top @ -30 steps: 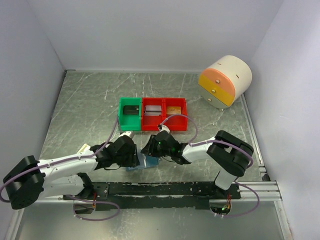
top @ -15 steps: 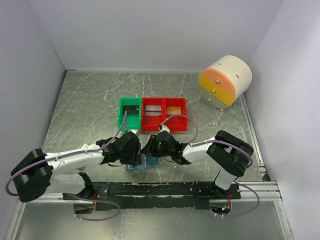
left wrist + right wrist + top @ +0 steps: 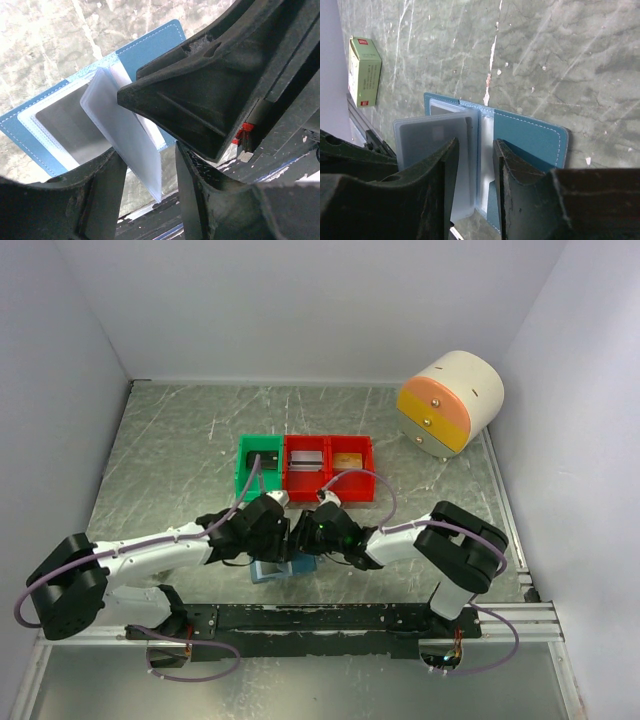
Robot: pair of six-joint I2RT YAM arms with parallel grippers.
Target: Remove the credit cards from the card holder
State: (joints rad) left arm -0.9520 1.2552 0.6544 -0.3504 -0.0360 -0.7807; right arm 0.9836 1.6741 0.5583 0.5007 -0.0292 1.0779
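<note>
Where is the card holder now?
In the top view, the card holder lies open at the near edge of the table, beneath the left gripper and right gripper, in front of the green bin.

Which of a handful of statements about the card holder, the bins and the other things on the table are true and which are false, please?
1. The card holder lies open on the table. True.
2. All three bins are red. False: one green bin stands in a row with two red bins.
3. A clear sleeve rises between the fingers of the left claw. True.
4. The rounded drawer unit stands at the near left corner. False: it stands at the far right corner.
5. The small box sits inside the card holder. False: it lies on the table, apart from it.
</note>
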